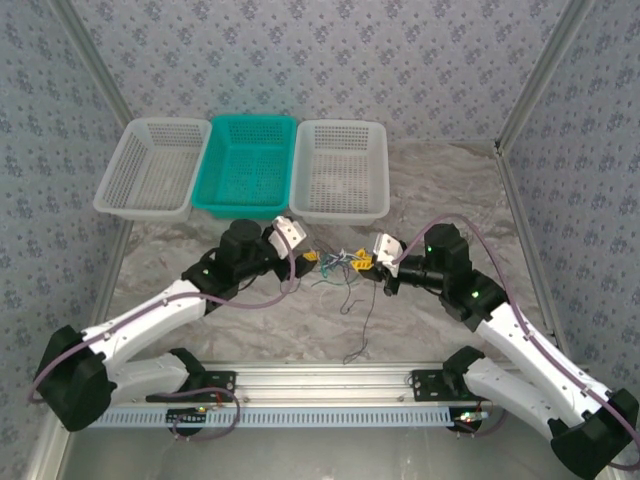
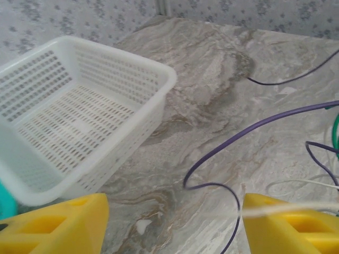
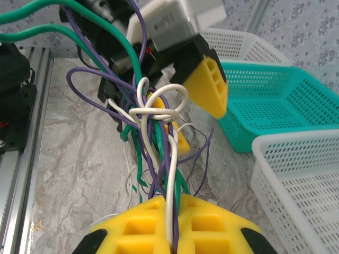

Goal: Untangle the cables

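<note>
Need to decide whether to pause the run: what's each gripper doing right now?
Left gripper: open, nothing clamped.
Right gripper: closed on the cables.

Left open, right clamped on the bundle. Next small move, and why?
Probably close the left gripper on the white cable at its knotted loop and ease it away. The right gripper is shut on the cables, anchoring them; the left's open jaws grip nothing, and the white loop sits between the two grippers.
</note>
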### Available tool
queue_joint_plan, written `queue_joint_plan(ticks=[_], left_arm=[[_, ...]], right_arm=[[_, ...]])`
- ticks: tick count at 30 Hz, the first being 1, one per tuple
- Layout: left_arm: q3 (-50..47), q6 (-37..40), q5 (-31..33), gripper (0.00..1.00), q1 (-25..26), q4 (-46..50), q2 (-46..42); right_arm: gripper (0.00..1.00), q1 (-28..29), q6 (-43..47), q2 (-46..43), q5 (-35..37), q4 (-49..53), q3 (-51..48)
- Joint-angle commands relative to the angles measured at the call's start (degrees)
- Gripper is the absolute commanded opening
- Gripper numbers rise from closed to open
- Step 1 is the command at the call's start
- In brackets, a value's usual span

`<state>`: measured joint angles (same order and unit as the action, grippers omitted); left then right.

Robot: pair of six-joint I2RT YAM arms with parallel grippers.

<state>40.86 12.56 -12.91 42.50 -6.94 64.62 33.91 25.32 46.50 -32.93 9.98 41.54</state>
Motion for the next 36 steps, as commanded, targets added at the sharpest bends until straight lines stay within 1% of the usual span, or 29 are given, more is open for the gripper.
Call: queue_joint_plan(ticks=[1, 3, 11, 13, 14, 16, 19, 23, 24, 26, 27, 29, 31, 33, 36], left_arm=[[2.3, 1.9, -9.9, 0.68, 0.2, -5.8, 0.8], [2.2, 1.3, -10.8, 0.68, 0.2, -6.9, 1.4], [3.0, 0.8, -11.1, 0.69, 0.9, -9.1, 3.6], [3.1, 0.8, -11.6, 0.69, 1.1, -10.1, 3.6], [3.2, 0.7, -12.2, 0.67, 1.0, -10.5, 3.5], [3.5, 0.5, -13.7, 0.55, 1.1, -10.3, 3.4], [4.6, 0.4, -16.2, 0.33, 1.2, -7.8, 3.4], [3.7, 0.0, -15.3, 0.03, 1.5, -7.7, 2.5], [3.3, -0.1, -14.2, 0.00, 1.6, -7.8, 2.1], [2.5, -0.4, -11.8, 0.00, 1.6, -8.1, 1.1], [2.3, -0.9, -9.5, 0.00, 1.6, -7.9, 0.5], [2.1, -2.8, -3.0, 0.00, 1.5, -7.3, -0.6], [2.0, -5.7, 6.7, 0.00, 1.2, -6.1, -2.1], [2.3, -9.6, 14.1, 0.00, 0.0, -3.6, -3.7], [2.6, -17.4, 20.5, 0.00, -3.9, 2.0, -6.6]], right_arm=[[0.00, 0.3, 1.4, -0.5, -1.8, 0.8, 2.3], [0.00, 0.4, 1.5, -0.5, -2.4, 0.4, 2.3], [0.00, 0.9, 1.9, -0.7, -7.5, -1.2, 2.1], [0.00, 1.1, 1.9, -0.8, -7.2, -1.2, 2.1], [0.00, 1.0, 2.0, -0.7, -7.2, -0.9, 2.0], [0.00, 1.1, 2.0, -0.8, -7.1, -0.6, 1.9], [0.00, 1.1, 1.9, -0.8, -6.6, -0.5, 1.6], [0.00, 1.0, 1.7, -1.0, -5.3, -0.8, 0.9], [0.00, 1.0, 1.7, -1.0, -4.8, -0.9, 0.9], [0.00, 1.0, 1.4, -1.2, -3.4, -1.0, 0.6], [0.00, 0.9, 0.9, -1.5, -2.3, -1.4, 0.1], [0.00, 0.9, -0.6, -2.3, 1.2, -3.0, -1.1], [0.00, 0.6, -3.9, -3.7, 6.9, -6.4, -3.4], [0.00, 0.1, -8.1, -4.9, 12.0, -10.8, -6.7], [0.00, -0.4, -13.0, -6.2, 17.1, -14.9, -11.3]])
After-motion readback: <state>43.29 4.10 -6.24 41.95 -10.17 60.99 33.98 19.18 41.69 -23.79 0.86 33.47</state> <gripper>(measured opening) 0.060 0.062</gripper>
